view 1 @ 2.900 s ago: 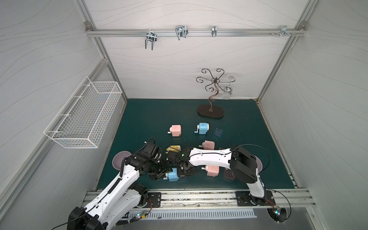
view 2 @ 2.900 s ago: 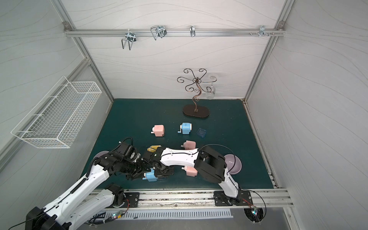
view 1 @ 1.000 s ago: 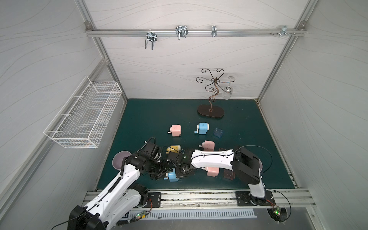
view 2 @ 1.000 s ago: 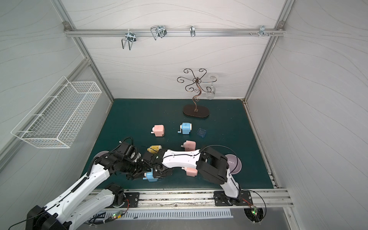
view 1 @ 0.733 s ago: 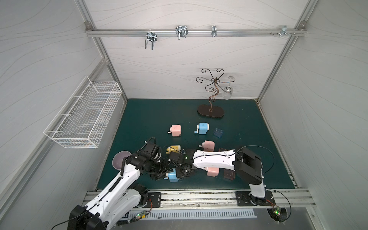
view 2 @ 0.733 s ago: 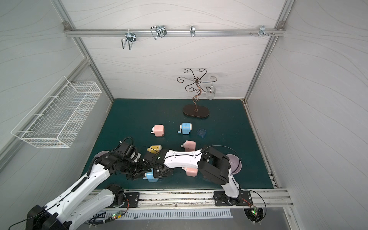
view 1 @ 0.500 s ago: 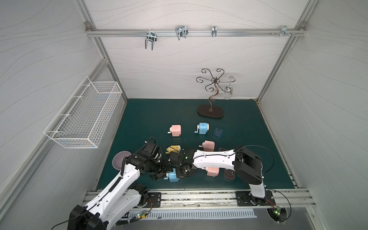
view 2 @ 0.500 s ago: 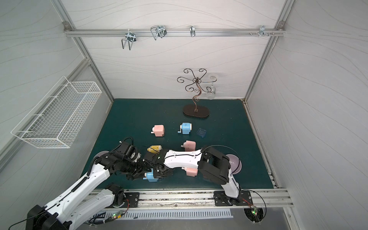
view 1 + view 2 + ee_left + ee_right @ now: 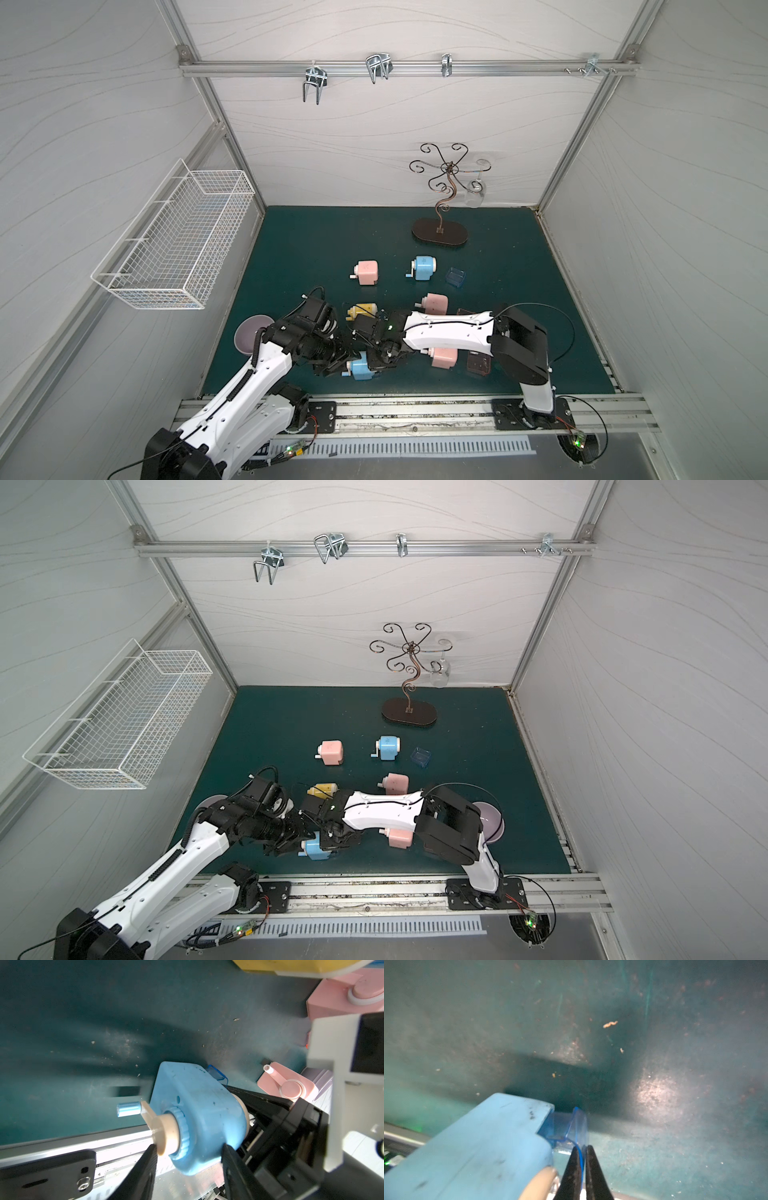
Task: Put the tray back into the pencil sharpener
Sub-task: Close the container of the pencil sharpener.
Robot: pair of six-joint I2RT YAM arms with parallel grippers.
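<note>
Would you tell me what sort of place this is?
Probably a robot test cell: white panelled walls on an aluminium frame, two robot arms bolted to a front rail, pencil sharpeners laid out on a green mat.

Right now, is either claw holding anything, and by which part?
Both. The left claw clamps the blue sharpener across its body; the right claw pinches the clear blue tray by its thin outer wall.

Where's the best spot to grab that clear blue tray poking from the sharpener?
Grip the clear blue tray by its thin end wall, from the side away from the blue pencil sharpener. Only that end sticks out; the right gripper has it between its fingers.
</note>
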